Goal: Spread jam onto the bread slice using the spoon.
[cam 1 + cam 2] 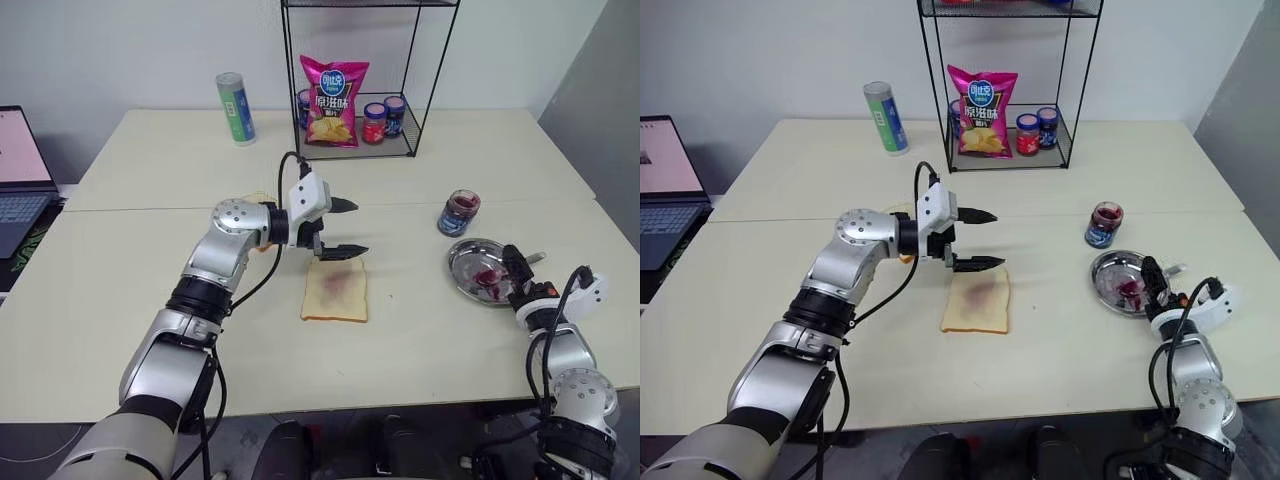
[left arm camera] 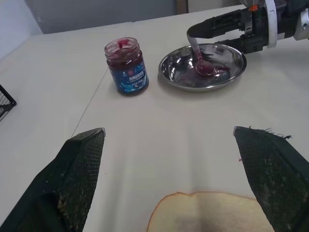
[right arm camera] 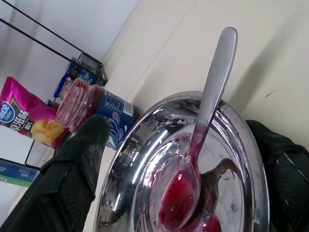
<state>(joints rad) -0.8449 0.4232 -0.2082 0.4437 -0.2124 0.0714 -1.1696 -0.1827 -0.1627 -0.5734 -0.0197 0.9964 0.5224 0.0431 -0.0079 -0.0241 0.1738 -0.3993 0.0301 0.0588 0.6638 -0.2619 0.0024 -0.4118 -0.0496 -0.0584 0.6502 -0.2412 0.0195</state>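
Open room: bare table (image 1: pixel 150 300) left of the bread slice (image 1: pixel 336 291) and between it and the steel dish (image 1: pixel 470 262).
Spoon (image 3: pixel 193 164): one, bowl down in the dish among jam (image 3: pixel 212 224), handle over the rim.
Left gripper (image 1: pixel 338 229): fingers spread, empty, above the slice's far edge.
Right gripper (image 1: pixel 1152 283): fingers apart at the dish's near edge, either side of the spoon.
Jars: one open jar (image 1: pixel 459 212) beside the dish; more on the wire rack (image 1: pixel 410 140) with a crisp bag (image 1: pixel 333 100).
Elsewhere: a green can (image 1: pixel 236 108), a laptop (image 1: pixel 20 180).

Head stereo pair looks forward-down over the table (image 1: pixel 120 330); both wrist cameras, close in, share the steel dish (image 2: pixel 227 72) at one o'clock in the left, bottom centre in the right.
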